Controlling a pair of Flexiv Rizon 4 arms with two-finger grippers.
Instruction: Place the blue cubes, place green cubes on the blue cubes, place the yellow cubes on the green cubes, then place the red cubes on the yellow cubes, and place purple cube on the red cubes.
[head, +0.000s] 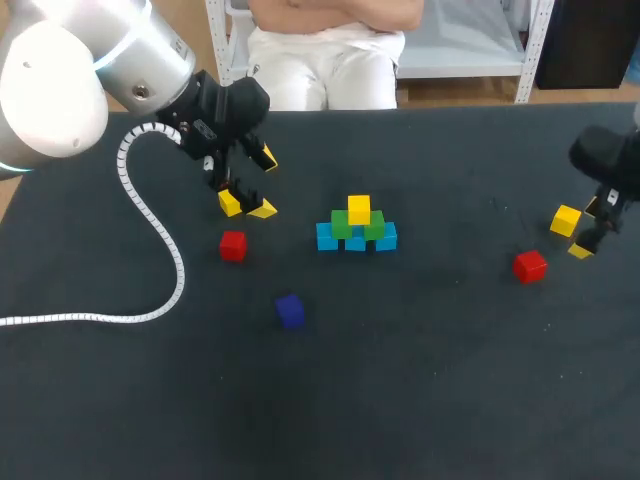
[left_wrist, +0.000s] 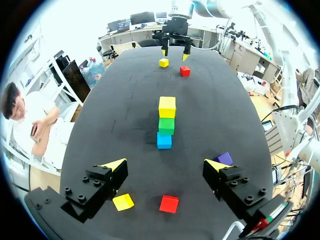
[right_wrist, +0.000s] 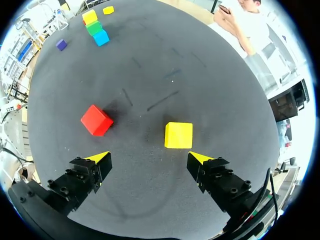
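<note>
Dark table (head: 450, 380): left gripper (left_wrist: 165, 165) and right gripper (right_wrist: 149, 158) gape wide, empty; green cubes (head: 342, 227) partly cover blue cubes (head: 327, 238).

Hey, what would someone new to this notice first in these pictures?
A little pyramid of blue, green and yellow cubes stands mid-table. The left pincer, open, is near a loose red cube and yellow cube; the right pincer, also open, near a second red cube and second yellow cube. A purple cube lies alone.

The right gripper's (right_wrist: 148, 156) jaws stand wide apart over the bench (right_wrist: 150, 65). From it, a yellow cube (right_wrist: 178, 135) lies near at one o'clock and a red cube (right_wrist: 96, 120) at eleven. Stacked cubes (right_wrist: 95, 26) and a purple cube (right_wrist: 61, 44) sit far beyond.
</note>
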